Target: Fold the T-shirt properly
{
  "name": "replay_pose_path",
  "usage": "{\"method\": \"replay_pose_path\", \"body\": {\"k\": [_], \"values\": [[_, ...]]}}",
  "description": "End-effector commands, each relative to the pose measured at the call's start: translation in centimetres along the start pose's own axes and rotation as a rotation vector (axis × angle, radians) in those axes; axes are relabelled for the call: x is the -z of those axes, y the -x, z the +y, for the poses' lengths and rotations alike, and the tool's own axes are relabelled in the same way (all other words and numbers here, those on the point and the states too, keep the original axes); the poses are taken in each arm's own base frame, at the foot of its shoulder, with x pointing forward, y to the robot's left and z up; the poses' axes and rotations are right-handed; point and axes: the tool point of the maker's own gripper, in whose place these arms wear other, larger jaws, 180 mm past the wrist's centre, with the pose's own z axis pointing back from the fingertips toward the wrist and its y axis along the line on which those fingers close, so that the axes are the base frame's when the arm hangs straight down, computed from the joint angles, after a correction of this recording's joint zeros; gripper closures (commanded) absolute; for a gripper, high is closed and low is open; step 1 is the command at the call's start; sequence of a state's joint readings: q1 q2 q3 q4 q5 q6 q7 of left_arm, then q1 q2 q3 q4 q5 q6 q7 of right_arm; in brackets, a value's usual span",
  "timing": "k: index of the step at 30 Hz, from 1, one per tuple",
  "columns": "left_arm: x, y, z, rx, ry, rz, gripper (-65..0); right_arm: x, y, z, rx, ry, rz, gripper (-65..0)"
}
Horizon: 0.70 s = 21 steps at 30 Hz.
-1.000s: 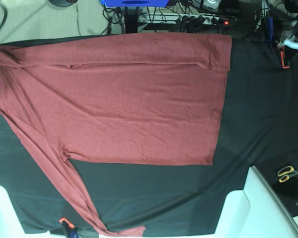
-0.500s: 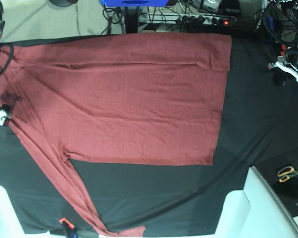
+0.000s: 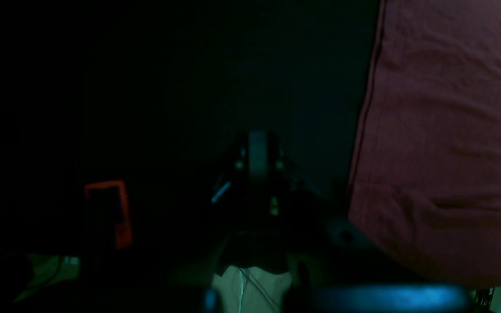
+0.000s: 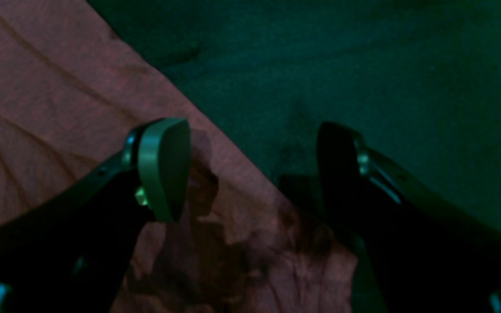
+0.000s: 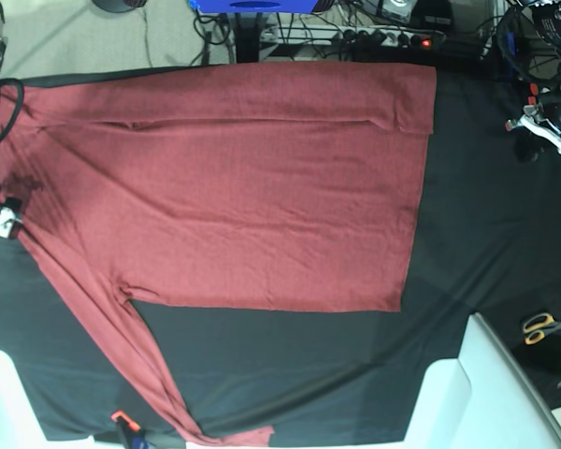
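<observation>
Nearest the base camera, the long sleeve (image 5: 154,374) trails down from the shirt (image 5: 234,187) toward the front edge of the black cloth (image 5: 290,374), its cuff almost at that edge. Off the shirt's hem side, scissors (image 5: 545,326) lie well apart on the cloth.

The shirt itself lies flat across the cloth, body spread wide. Its far edge is already turned over in a long band (image 5: 234,98), which looks like the other sleeve laid in along it.

At the shirt's shoulder end the right gripper (image 4: 250,174) stands wide open and empty. One finger (image 4: 163,167) is over the red fabric, the other over the cloth, straddling the shirt's edge. Beyond the hem end the left gripper (image 5: 542,122) hovers clear of the shirt, jaws closed on nothing.

Judged from this, the fold of the near side is about to start. The right gripper needs to pinch that edge cleanly, one layer only. The left must open and take the hem so both lift together.
</observation>
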<state>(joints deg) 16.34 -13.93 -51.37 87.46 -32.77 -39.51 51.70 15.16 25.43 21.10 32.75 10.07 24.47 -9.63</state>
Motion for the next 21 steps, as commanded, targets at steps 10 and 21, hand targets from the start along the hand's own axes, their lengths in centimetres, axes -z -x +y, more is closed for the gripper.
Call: {"method": "replay_pose_path", "body": {"k": [10,21], "values": [[-0.2,-2.4,0.1,0.027,0.006,-0.064,0.0,-0.8,-3.4,0.2,-0.046,-0.002,-0.062,-42.6],[-0.2,-2.2,0.0,0.020,0.006,-0.061,0.0,1.8,-5.6,2.9,-0.002,-0.057,-0.064,-43.1]]}}
